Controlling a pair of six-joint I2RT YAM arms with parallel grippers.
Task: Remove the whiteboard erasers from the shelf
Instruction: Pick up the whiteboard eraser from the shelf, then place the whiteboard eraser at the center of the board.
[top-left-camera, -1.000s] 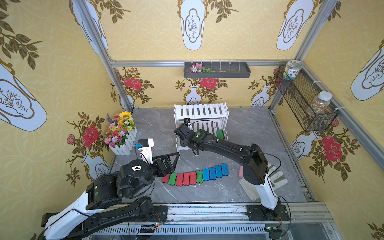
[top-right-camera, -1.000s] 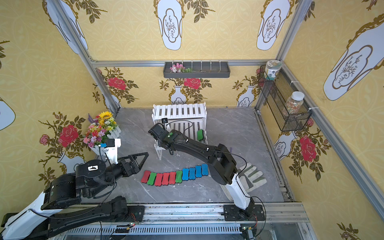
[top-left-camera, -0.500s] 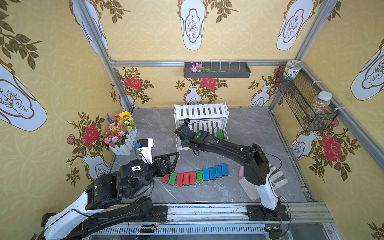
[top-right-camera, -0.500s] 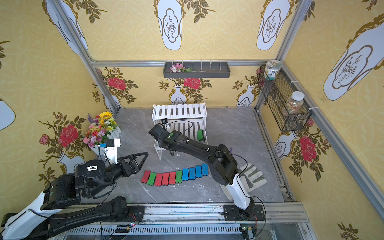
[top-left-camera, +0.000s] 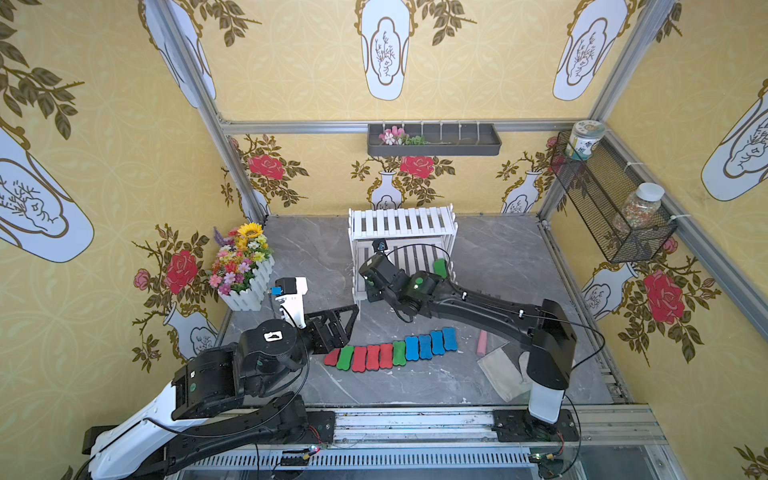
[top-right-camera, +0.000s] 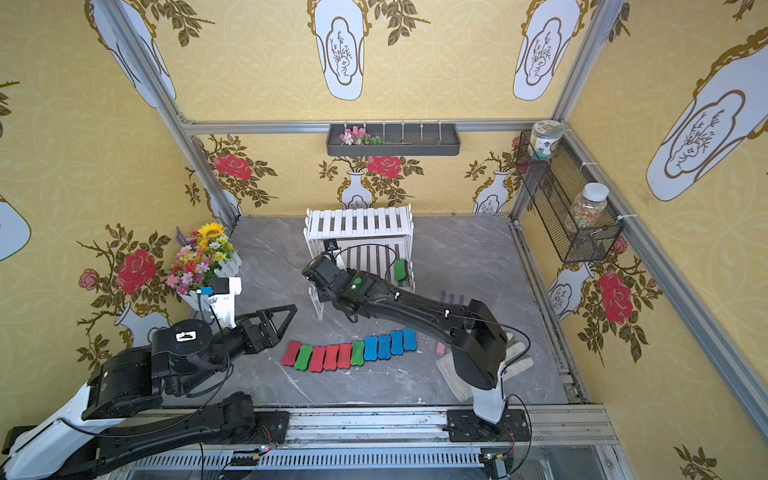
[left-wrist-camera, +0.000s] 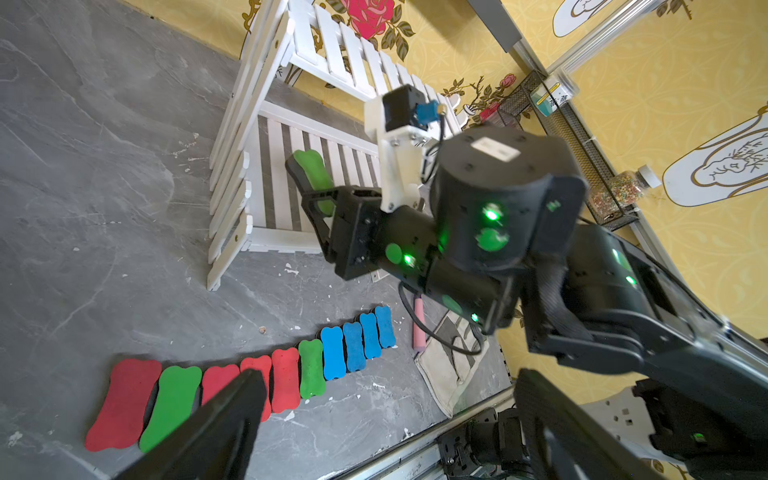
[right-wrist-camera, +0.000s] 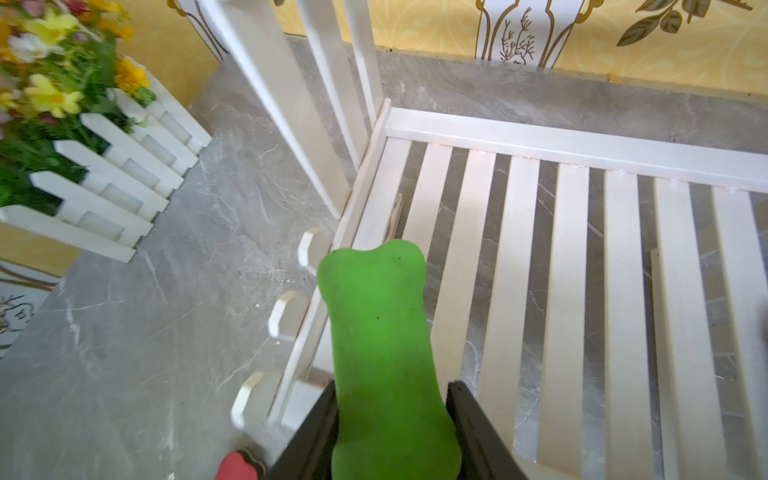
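Note:
The white shelf (top-left-camera: 401, 222) stands at the back of the floor. My right gripper (right-wrist-camera: 390, 395) is shut on a green eraser (right-wrist-camera: 374, 316) over the left front corner of the lower tier (right-wrist-camera: 573, 257). The left wrist view shows the same eraser (left-wrist-camera: 311, 168) between the right gripper's fingers (left-wrist-camera: 309, 203). In both top views my wrist hides it. A second green eraser (top-left-camera: 440, 268) (top-right-camera: 401, 269) sits at the lower tier's right end. Several red, green and blue erasers (top-left-camera: 390, 353) lie in a row on the floor. My left gripper (top-left-camera: 349, 326) hangs open beside the row's left end.
A flower box (top-left-camera: 245, 270) stands at the left wall. A pink stick (top-left-camera: 482, 343) and a beige cloth (top-left-camera: 503, 370) lie by the right arm's base. A dark wall tray (top-left-camera: 432, 139) and a wire basket (top-left-camera: 611, 216) with jars hang above.
The right gripper's jaws have closed in on the green eraser at the shelf's left end. The right arm has moved up and a little across; the left arm stays where it was.

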